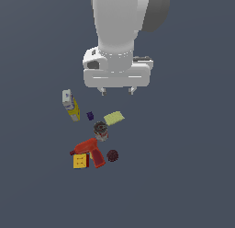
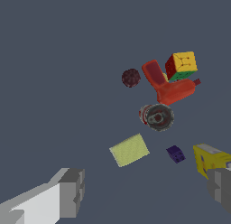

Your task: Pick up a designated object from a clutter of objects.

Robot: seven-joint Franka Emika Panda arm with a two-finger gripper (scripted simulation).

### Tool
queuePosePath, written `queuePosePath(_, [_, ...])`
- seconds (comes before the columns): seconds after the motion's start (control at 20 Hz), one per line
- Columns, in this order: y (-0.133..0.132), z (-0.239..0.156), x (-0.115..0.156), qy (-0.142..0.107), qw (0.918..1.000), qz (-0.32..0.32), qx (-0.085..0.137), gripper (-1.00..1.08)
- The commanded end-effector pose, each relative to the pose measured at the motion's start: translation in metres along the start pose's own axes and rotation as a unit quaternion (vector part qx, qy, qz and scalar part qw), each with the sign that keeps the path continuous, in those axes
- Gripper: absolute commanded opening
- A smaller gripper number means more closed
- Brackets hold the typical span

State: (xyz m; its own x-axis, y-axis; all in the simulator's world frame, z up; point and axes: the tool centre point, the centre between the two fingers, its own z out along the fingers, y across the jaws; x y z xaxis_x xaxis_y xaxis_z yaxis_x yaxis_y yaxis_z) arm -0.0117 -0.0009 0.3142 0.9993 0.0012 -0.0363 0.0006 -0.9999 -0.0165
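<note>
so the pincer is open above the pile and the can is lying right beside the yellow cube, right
Not quite. The pincer is open above the pile, but the can lies beside the red toy drill, not the yellow cube, which sits on the drill's far side. The exterior view shows this.

Flat, even, dim light; no shadows; slightly soft renders.

Red-white tin can [image 1: 101, 130] upright amid clutter, just beside red drill [image 1: 89, 150].
</note>
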Motion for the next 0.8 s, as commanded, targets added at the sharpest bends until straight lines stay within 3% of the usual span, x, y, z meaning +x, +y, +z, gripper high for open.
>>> queuePosePath(0.0, [0.0,0.0,0.0,0.0,1.0,0.0,0.0,1.0])
queuePosePath(0.75, [-0.005,-0.01,0.003,0.009,0.9996,-0.027,-0.004,1.0])
